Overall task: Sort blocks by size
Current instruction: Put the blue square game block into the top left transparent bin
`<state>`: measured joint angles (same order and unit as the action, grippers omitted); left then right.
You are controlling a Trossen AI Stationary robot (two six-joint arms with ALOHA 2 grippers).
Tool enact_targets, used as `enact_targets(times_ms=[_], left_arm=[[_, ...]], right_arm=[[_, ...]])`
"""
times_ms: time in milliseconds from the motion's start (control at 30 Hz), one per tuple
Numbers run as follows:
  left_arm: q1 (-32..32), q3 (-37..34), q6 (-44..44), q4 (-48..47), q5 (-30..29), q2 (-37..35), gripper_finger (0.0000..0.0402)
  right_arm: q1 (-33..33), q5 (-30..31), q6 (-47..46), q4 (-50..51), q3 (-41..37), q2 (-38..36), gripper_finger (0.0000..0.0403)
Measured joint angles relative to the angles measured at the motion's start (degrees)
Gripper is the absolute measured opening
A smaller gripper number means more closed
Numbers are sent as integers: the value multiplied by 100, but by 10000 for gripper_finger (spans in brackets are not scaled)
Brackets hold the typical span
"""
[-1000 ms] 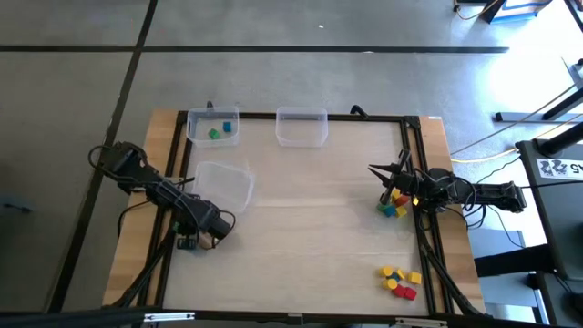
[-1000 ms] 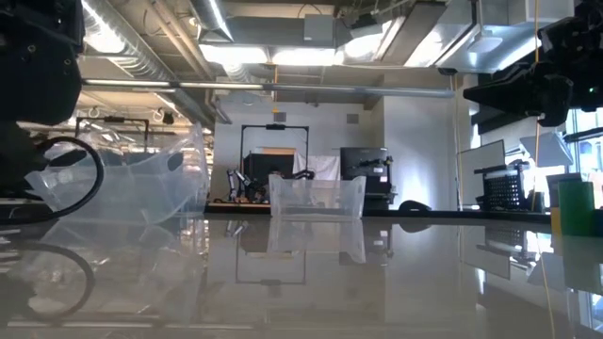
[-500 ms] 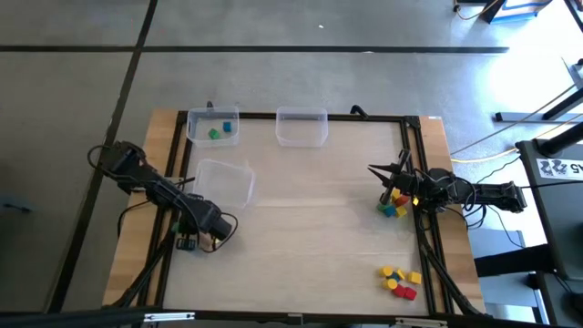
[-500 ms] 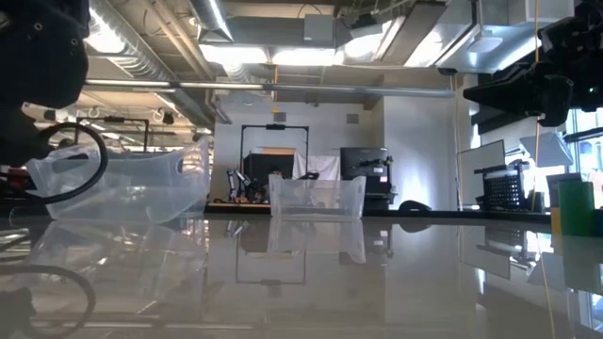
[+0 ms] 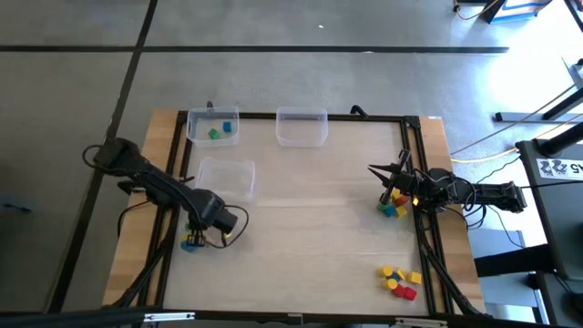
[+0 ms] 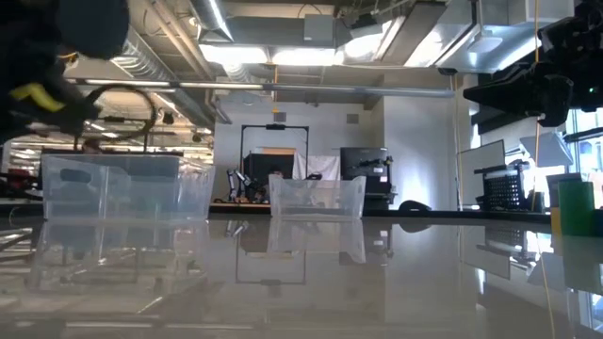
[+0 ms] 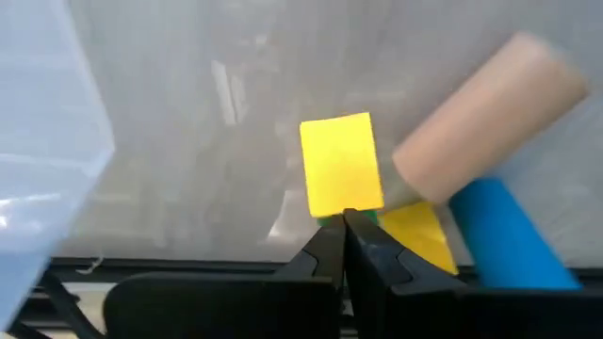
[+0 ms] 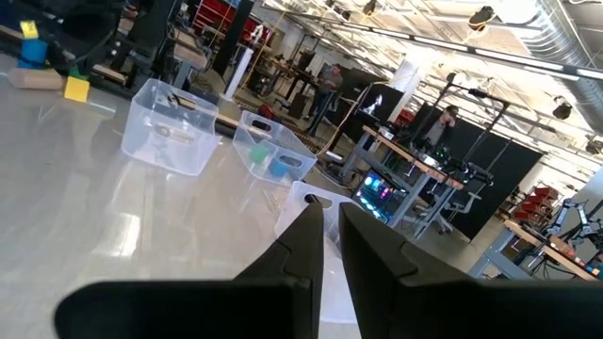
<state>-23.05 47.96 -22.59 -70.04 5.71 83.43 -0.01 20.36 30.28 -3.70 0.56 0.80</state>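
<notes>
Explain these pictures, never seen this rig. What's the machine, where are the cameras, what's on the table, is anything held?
Two dark robot arms work at a wooden table, each ending in a two-finger pincer. One camera looks straight down, one sits at tabletop height, and one rides on each wrist.

There are three clear plastic bins. The corner bin holds a green and a blue block, the middle bin looks empty, and the third bin sits by the left arm. Small coloured wooden blocks lie in two heaps on the right.

The left pincer is shut near a yellow block; whether it grips anything is unclear. The right pincer is open and empty.
</notes>
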Motion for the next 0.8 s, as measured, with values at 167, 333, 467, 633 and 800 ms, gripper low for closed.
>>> enact_targets(times_ms=[167, 333, 467, 633, 800], left_arm=[[216, 232, -13, -21, -204, -357, 0], [473, 514, -84, -132, -591, -608, 0], [719, 694, -119, 82, -696, -739, 0], [966, 816, -191, 931, -705, -749, 0], [1130, 792, -32, 2328, -837, -749, 3]], right_arm=[[0, 0, 0, -1, 1, -1, 44], [0, 0, 0, -2, 0, 0, 44], [0, -1, 1, -2, 1, -1, 44], [0, 0, 0, -26, 0, 0, 44], [0, -9, 2, -183, 2, 0, 44]])
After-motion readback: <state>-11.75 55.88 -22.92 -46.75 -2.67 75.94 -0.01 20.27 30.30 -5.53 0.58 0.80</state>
